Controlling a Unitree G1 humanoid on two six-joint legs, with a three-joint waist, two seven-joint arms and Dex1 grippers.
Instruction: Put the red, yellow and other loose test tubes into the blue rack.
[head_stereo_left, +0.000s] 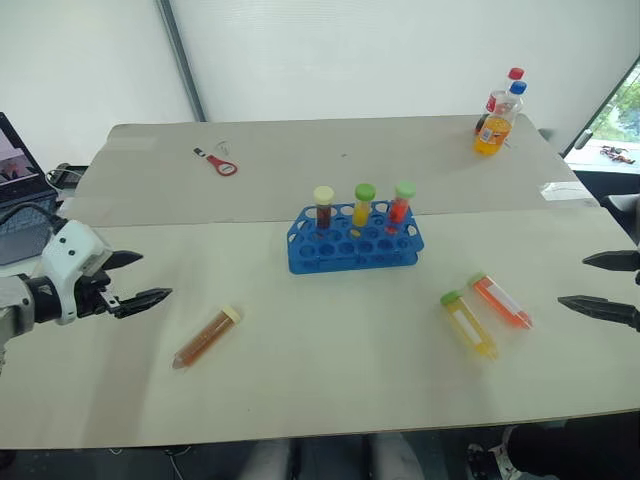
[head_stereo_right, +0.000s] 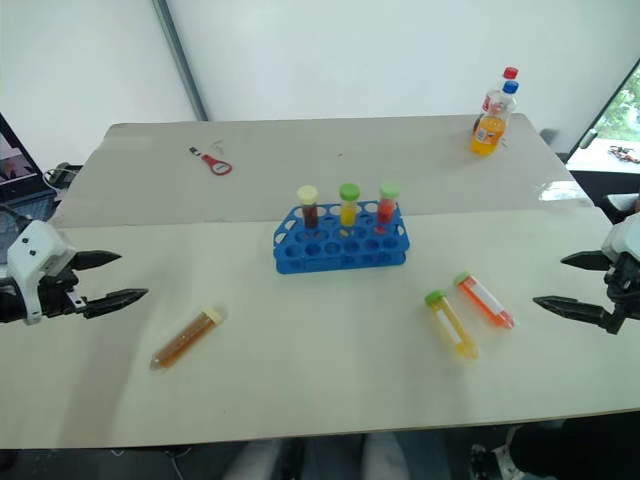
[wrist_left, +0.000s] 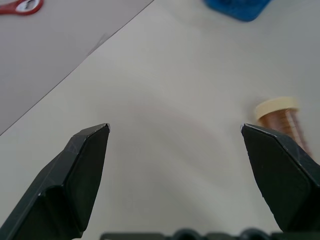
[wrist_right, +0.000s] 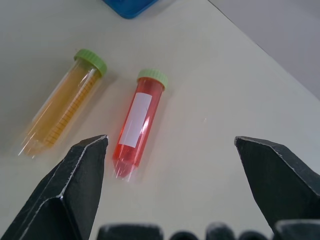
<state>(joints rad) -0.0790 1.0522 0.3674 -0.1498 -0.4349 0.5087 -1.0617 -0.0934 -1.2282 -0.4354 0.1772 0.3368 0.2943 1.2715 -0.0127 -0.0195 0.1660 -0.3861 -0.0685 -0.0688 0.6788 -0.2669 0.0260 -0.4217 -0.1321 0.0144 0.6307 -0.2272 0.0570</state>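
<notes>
3 capped tubes stand upright in blue rack (head_stereo_left: 355, 240), mid-desk (head_stereo_left: 300, 380). 3 loose tubes lie flat: brown one (head_stereo_left: 206, 337) near left hand (head_stereo_left: 133, 281), yellow (head_stereo_left: 468, 323) and red (head_stereo_left: 501, 300) side by side near right hand (head_stereo_left: 597, 283). Both hands spread wide, empty. 2 bottles (head_stereo_left: 498, 113) and red-handled tool (head_stereo_left: 220, 164) on far desk, clear of the rack.

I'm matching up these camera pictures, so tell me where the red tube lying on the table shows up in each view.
Left eye view: red tube, lower right, beside the yellow tube.
Right eye view, lower right.
Left wrist view: not in it.
Right wrist view, centre, green cap away from the fingers.
Shared landmark: the blue rack.
</notes>
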